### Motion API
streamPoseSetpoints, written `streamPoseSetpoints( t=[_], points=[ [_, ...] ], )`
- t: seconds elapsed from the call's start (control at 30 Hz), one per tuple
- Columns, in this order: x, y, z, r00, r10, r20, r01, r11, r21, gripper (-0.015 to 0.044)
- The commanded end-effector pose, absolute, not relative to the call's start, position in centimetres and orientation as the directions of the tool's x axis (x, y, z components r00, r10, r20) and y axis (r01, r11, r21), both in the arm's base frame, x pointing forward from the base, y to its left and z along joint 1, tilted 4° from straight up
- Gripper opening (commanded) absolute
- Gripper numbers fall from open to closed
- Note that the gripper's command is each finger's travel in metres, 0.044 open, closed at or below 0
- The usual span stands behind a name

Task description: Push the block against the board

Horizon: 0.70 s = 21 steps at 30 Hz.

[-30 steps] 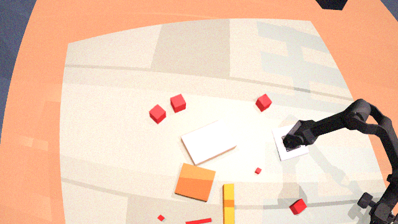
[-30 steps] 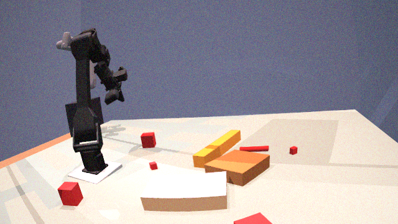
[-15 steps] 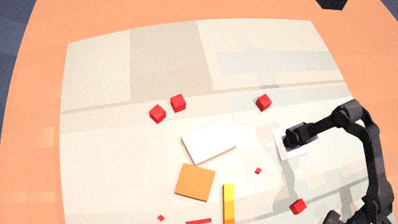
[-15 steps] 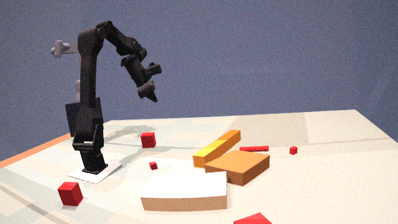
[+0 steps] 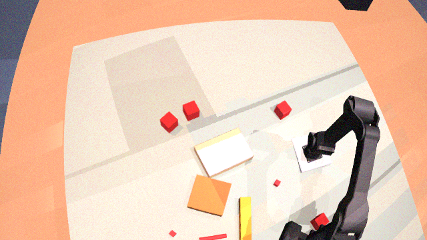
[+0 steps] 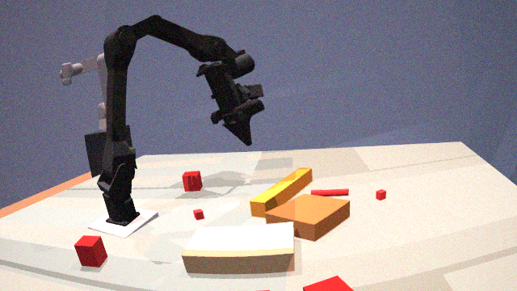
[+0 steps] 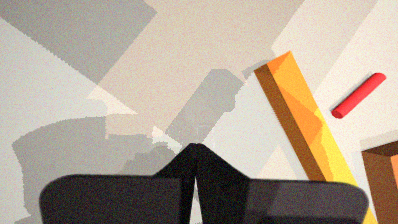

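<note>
The orange square block (image 5: 208, 197) (image 6: 308, 211) (image 7: 377, 181) lies flat between the cream board and a yellow bar. The cream rectangular board (image 5: 225, 155) (image 6: 242, 240) lies flat, turned at an angle to the block. One board corner is very close to the block's side; whether they touch is unclear, but no whole side of the block lies along the board. My gripper (image 6: 249, 144) (image 7: 195, 150) is shut with nothing between its fingertips. It hangs high above the table, clear of block and board. Its fingertips are outside the top view.
A long yellow bar (image 5: 245, 211) (image 6: 283, 190) (image 7: 305, 122) lies beside the block, with a gap. A red rod (image 5: 213, 237) (image 6: 329, 192) (image 7: 359, 96) lies beyond it. Several red cubes stand around, including one (image 5: 319, 221) (image 6: 192, 181) near the arm and a small one (image 5: 277, 183) (image 6: 198, 214).
</note>
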State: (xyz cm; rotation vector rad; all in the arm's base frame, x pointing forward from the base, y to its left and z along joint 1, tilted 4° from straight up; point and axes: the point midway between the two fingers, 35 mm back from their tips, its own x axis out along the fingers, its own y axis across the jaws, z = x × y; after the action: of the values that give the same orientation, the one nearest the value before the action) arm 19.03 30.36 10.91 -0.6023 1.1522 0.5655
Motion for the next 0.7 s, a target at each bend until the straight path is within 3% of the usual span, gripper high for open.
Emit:
streamPoseSetpoints(
  t=[0.0, 0.5, 0.67],
  points=[
    [22.9, 24.4, 10.6, 0.257, 0.028, -0.966, -0.763, 0.619, -0.185, 0.0],
    [25.9, 7.0, 9.4, 0.054, -0.06, -0.997, -0.936, 0.344, -0.072, 0.0],
    [25.8, 6.3, 9.4, 0.045, -0.058, -0.997, -0.941, 0.332, -0.062, 0.0]
  ],
)
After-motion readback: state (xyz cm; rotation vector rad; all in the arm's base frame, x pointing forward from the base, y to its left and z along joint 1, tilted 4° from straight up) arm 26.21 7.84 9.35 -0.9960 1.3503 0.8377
